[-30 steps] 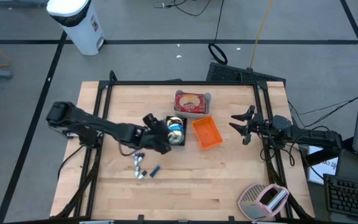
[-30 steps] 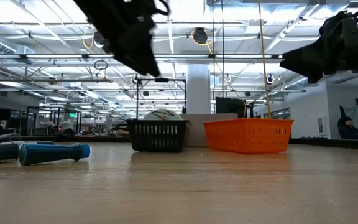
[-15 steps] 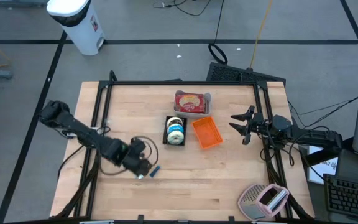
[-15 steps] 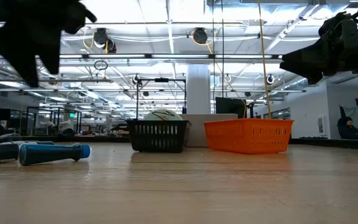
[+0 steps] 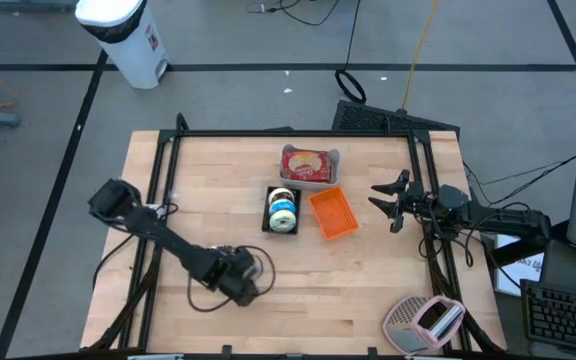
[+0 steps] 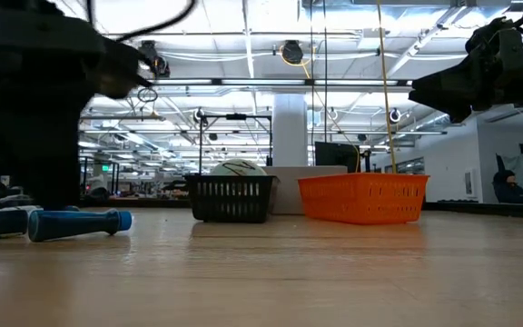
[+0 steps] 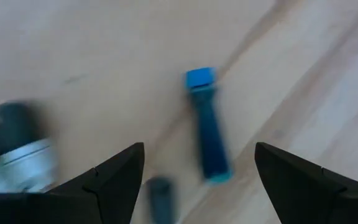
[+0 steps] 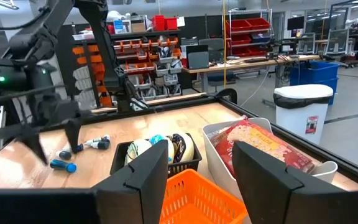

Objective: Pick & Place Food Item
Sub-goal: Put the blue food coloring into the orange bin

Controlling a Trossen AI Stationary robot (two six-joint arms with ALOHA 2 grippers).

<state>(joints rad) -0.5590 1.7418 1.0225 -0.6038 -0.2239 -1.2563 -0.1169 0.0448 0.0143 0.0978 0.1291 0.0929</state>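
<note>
- The left tool (image 5: pixel 248 283) was seen pointed steeply down over the wooden desk (image 5: pixel 368 290), its two dark fingers (image 7: pixel 107 180) spread wide apart with nothing between them.
- A small blue cylinder (image 7: pixel 207 124) lay flat on the desk directly below the left tool, between its fingers in the left wrist view but untouched — a silver-and-dark piece (image 7: pixel 17 165) lay just beside it.
- From the low view, the same blue cylinder (image 6: pixel 80 223) was seen lying on its side beneath the blurred left arm.
- The food items (image 5: pixel 283 209) were found in a black basket (image 5: pixel 267 208), well apart from the left tool, toward the desk's middle.
- An orange basket (image 5: pixel 333 214) sat just beside the black one, and a white tray with a red packet (image 5: pixel 309 165) was set just behind them.
- The right tool (image 5: pixel 383 198) was held level at the desk's right edge, its fingers (image 8: pixel 135 180) parted and empty.
</note>
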